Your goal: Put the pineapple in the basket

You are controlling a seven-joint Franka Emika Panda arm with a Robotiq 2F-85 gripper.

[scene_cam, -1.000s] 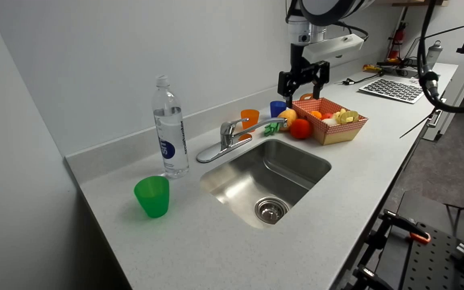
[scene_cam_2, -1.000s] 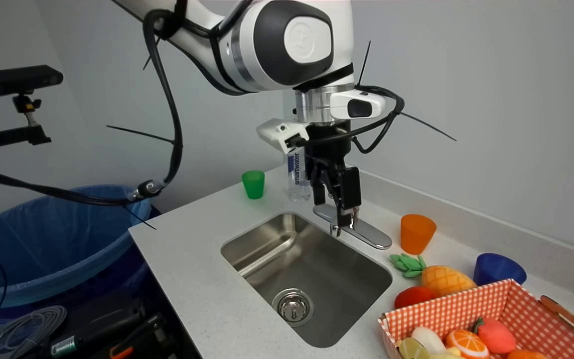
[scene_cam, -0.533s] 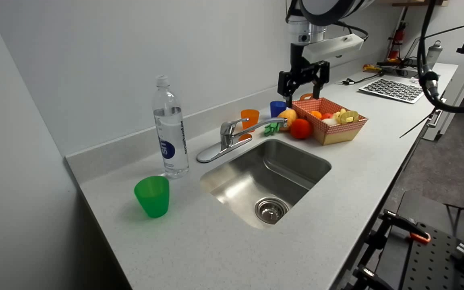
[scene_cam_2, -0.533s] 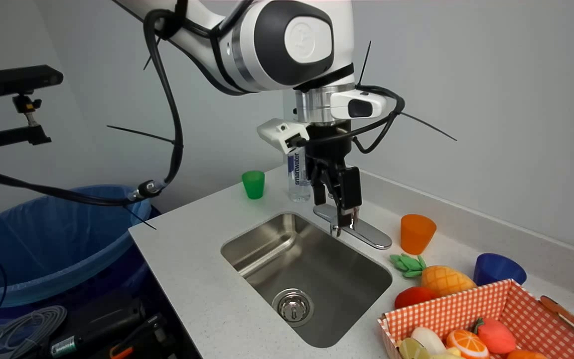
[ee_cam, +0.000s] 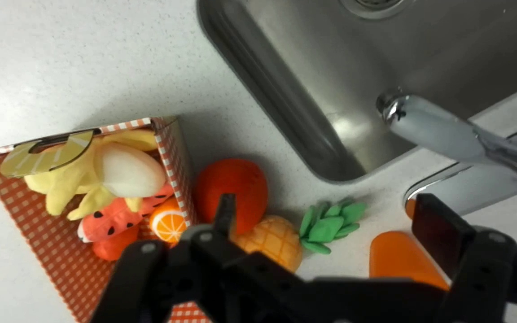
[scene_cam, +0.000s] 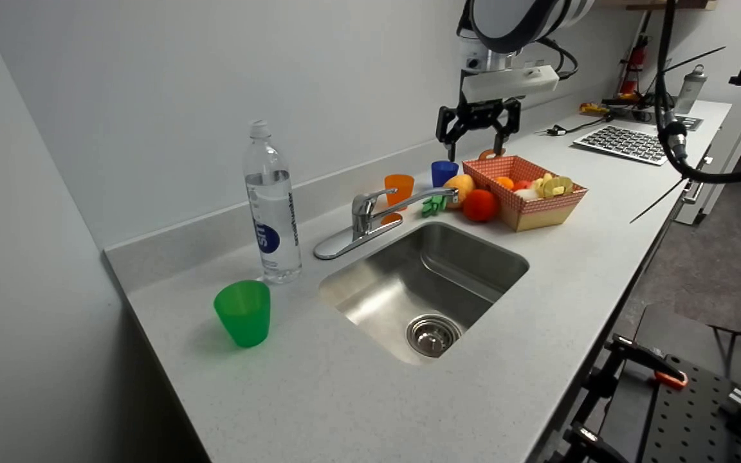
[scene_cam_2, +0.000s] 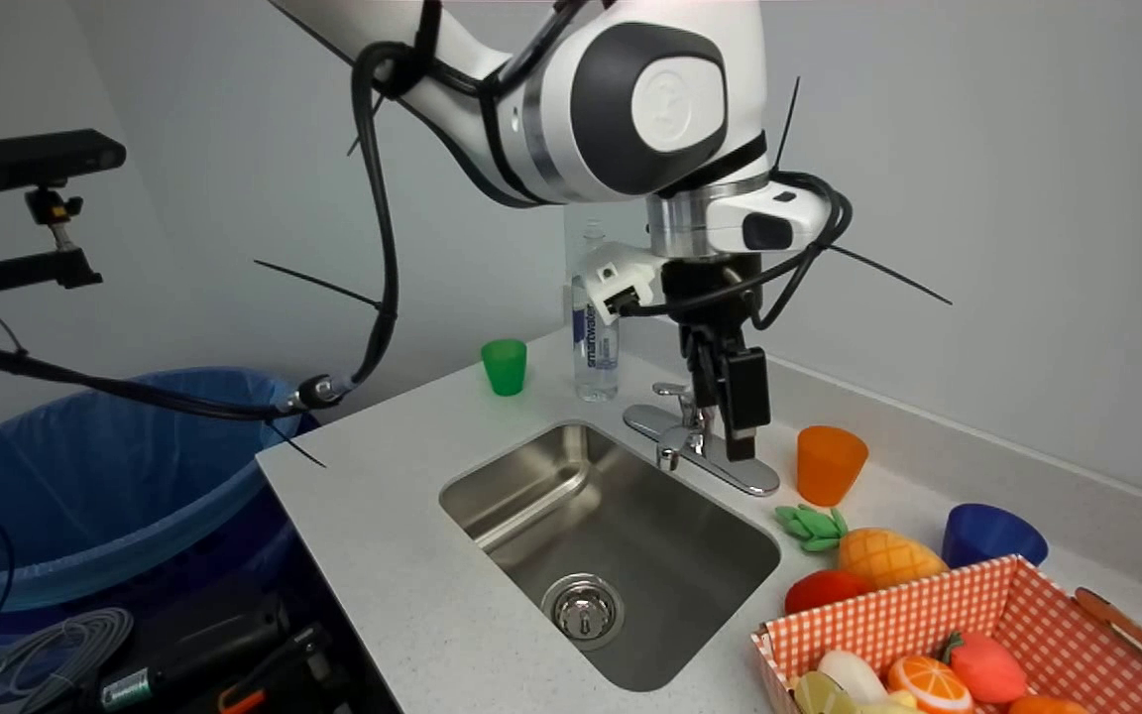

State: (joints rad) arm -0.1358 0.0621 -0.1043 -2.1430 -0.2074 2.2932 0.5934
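Counter (scene_cam_2: pixel 398 461) w/ 1 pineapple (scene_cam_2: pixel 888 559) nr 1 basket (scene_cam_2: pixel 913 615), 3 cups (scene_cam_2: pixel 830 466)

A: Pineapple (scene_cam_2: pixel 890 559)?
B: Yellow-orange, crosshatched; tuft (scene_cam_2: pixel 815 528) green.
A: Basket (scene_cam: pixel 544 217)?
B: Red-and-white gingham inside, tan outside from where I'm standing.
A: Gripper (scene_cam: pixel 475 154)?
B: Black.
A: Rest?
B: Green cup (scene_cam_2: pixel 504 367), orange cup (scene_cam_2: pixel 830 466), dark-blue cup (scene_cam_2: pixel 991 537). Round fruit (ee_cam: pixel 236 184) red-orange. Sink (scene_cam_2: pixel 640 545) grey, counter (ee_cam: pixel 83 58) white with grey speckles, bin liner (scene_cam_2: pixel 115 476) blue.
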